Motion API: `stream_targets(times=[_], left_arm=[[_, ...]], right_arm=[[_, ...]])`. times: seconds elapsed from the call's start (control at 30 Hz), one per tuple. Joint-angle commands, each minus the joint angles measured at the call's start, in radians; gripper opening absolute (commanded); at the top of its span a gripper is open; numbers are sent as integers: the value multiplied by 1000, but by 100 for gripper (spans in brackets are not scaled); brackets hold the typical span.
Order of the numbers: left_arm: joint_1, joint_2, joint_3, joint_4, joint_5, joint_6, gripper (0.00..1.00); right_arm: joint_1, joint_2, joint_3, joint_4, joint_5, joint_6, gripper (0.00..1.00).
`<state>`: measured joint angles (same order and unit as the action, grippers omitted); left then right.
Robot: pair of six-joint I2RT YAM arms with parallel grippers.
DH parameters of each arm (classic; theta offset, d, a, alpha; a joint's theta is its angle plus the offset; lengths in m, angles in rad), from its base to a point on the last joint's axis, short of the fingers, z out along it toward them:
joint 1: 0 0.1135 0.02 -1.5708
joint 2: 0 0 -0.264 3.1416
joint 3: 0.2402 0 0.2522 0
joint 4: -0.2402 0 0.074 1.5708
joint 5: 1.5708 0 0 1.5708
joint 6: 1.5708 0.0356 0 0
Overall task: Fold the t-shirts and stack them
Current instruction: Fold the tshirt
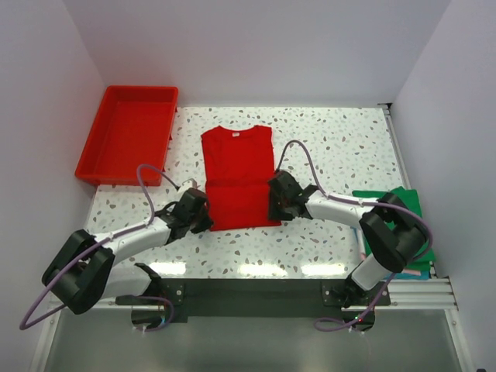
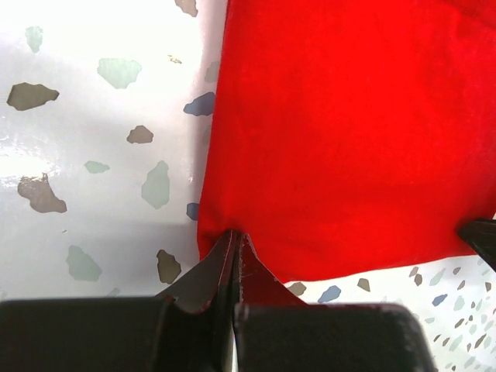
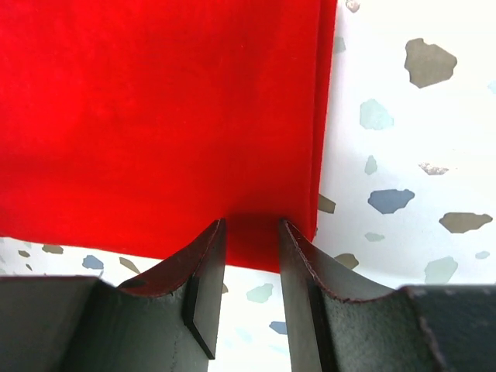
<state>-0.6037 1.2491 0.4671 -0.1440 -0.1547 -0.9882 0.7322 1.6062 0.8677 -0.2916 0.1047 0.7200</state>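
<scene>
Left wrist view, lower centre: one hem corner of the red t-shirt [image 2: 349, 132] is clenched in the left gripper [image 2: 235, 239]. The other corner is straddled by the right gripper [image 3: 252, 226], grip unclear, presumably so the hem can be folded up.

One overhead, two wrist close-ups
The top camera looks down from above and behind the near edge over the table [image 1: 341, 147]. Each wrist camera looks down, very close, at one near corner of the red t-shirt [image 1: 237, 174], left and right; all three views share it.
</scene>
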Motion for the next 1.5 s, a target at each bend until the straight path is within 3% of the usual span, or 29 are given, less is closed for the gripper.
stream_targets(times=[0.0,0.07,0.23,0.33,0.57,0.9,1.13,1.17,1.2,1.3,1.33,1.37,1.47], left_arm=[[-4,-28,-8,-19,-31,-9,0],[-2,-42,-8,-32,-32,-6,3],[-2,-152,-10,-91,-43,0,32],[-1,-227,-13,-143,-59,-10,44],[-1,-240,-51,-140,-11,-56,51],[1,-122,-122,32,12,-75,47],[-1,-56,-148,96,14,-83,37],[-1,-48,-148,98,7,-83,21],[-1,-48,-148,98,7,-83,21],[-1,-54,-145,100,12,-75,3],[-1,-57,-142,98,12,-69,0],[-1,-68,-134,84,14,-64,0],[-2,-118,-143,46,17,-56,0]], right_arm=[[-2,-58,-21,14,6,22,37],[-2,-78,-36,8,7,25,38],[-1,-158,-58,-27,16,32,46],[-2,-180,-71,-40,12,41,53],[-2,-169,-107,-15,-23,79,53],[-5,-129,-130,34,-10,93,52],[-17,-89,-153,100,-7,102,49],[-17,-82,-154,115,-10,105,39],[-20,-81,-154,115,-10,105,39],[-20,-83,-162,131,-25,111,18],[-19,-89,-164,132,-30,111,8],[-19,-92,-164,132,-33,110,4],[-19,-139,-191,138,-52,113,0]])
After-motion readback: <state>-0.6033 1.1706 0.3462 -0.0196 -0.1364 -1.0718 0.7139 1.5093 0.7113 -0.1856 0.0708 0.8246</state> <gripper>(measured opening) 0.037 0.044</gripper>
